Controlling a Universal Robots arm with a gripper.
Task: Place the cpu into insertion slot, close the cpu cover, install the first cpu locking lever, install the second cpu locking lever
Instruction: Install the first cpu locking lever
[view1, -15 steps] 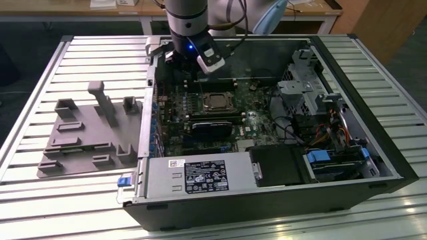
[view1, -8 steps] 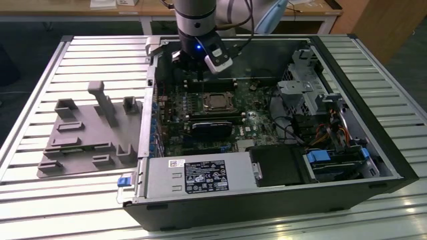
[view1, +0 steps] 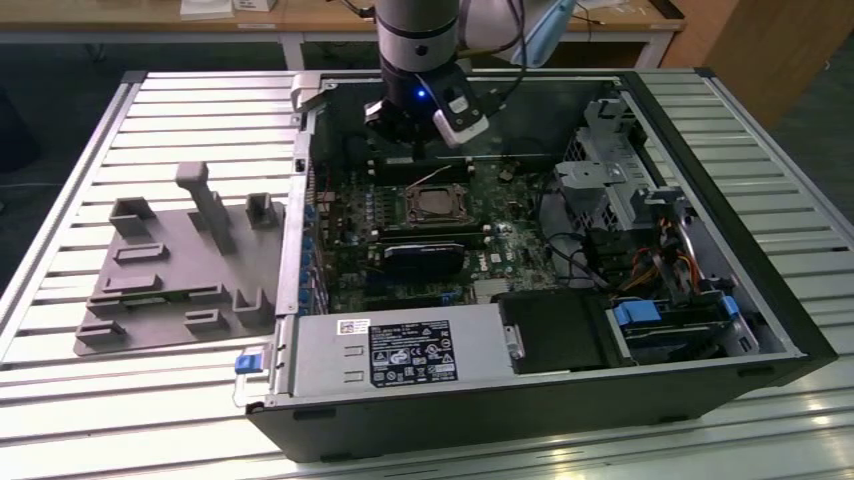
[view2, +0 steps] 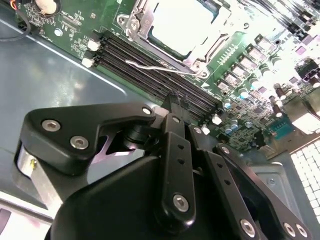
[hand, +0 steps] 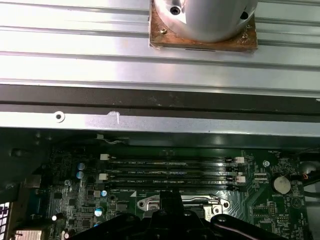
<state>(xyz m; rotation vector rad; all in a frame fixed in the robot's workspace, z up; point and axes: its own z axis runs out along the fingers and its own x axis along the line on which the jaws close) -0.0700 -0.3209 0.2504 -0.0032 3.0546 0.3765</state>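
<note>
The cpu (view2: 187, 22), with its bright silver-grey top, sits in the socket (view1: 438, 205) on the motherboard inside the open computer case. The silvery cpu cover (view2: 136, 24) lies flat around it as a frame. One thin wire locking lever (view2: 150, 65) stands free beside the socket, over the memory slots (view2: 150, 57). My black gripper (view2: 175, 100) hovers just above those slots, close to the lever's end, with its fingers drawn together and nothing between them. In the exterior view the gripper (view1: 416, 140) hangs over the back edge of the board, behind the socket.
A black block (view1: 424, 258) sits in front of the socket. The power supply (view1: 394, 355) fills the case's front. A drive cage (view1: 627, 170) and cables stand at the exterior view's right. A grey fixture plate (view1: 174, 270) lies outside the case on the slatted table (view1: 80, 420).
</note>
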